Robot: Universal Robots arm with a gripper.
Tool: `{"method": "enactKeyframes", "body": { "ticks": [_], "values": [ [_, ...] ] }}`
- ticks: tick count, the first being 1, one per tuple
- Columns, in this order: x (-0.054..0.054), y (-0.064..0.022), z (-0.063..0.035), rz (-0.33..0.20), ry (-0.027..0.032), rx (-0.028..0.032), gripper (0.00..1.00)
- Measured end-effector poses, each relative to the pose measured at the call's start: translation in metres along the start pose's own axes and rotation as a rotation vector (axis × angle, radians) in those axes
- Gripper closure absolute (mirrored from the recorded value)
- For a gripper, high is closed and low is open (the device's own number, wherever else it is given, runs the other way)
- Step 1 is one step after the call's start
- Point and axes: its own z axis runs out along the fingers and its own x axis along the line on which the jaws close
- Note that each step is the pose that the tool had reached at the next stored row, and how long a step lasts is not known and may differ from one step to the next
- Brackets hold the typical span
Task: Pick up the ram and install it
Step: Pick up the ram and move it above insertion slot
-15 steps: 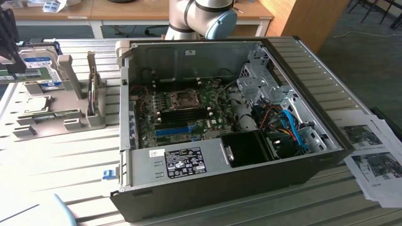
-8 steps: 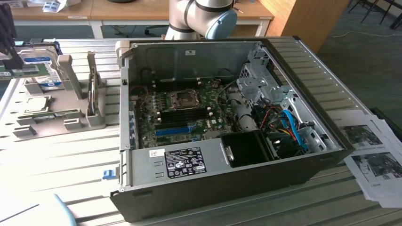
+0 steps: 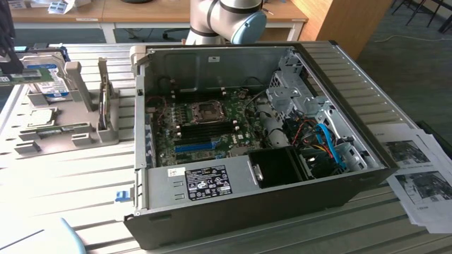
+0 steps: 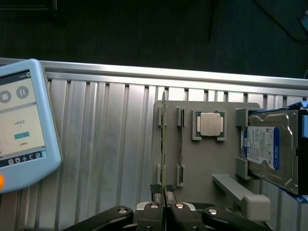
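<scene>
The ram (image 4: 163, 139), a thin green stick, shows edge-on in the wrist view, running straight out from my gripper (image 4: 164, 191), which is shut on its near end. In the exterior view the ram (image 3: 34, 75) is a green board with a white label, held up at the far left above the grey parts holder (image 3: 63, 129). My gripper (image 3: 6, 70) shows there as a dark shape at the picture's edge. The ram hangs over the holder's narrow slots (image 4: 181, 144), apart from the open computer case (image 3: 247, 132).
The case lies open with its motherboard (image 3: 205, 124) facing up and a blue slot (image 3: 194, 146) near the front. On the holder sit a silver hard drive (image 4: 269, 149) and a processor (image 4: 210, 124). A light-blue teach pendant (image 4: 21, 125) lies beside the holder. Papers (image 3: 424, 174) lie at the exterior view's right.
</scene>
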Motion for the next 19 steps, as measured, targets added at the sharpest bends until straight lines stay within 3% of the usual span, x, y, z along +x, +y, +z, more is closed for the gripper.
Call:
{"method": "enactKeyframes", "body": {
  "ticks": [11, 19],
  "values": [
    [0.0002, 0.0004, -0.0097, 0.001, 0.0029, -0.0002, 0.89],
    [0.0001, 0.0004, -0.0103, 0.001, 0.0031, -0.0002, 0.89]
  ]
}}
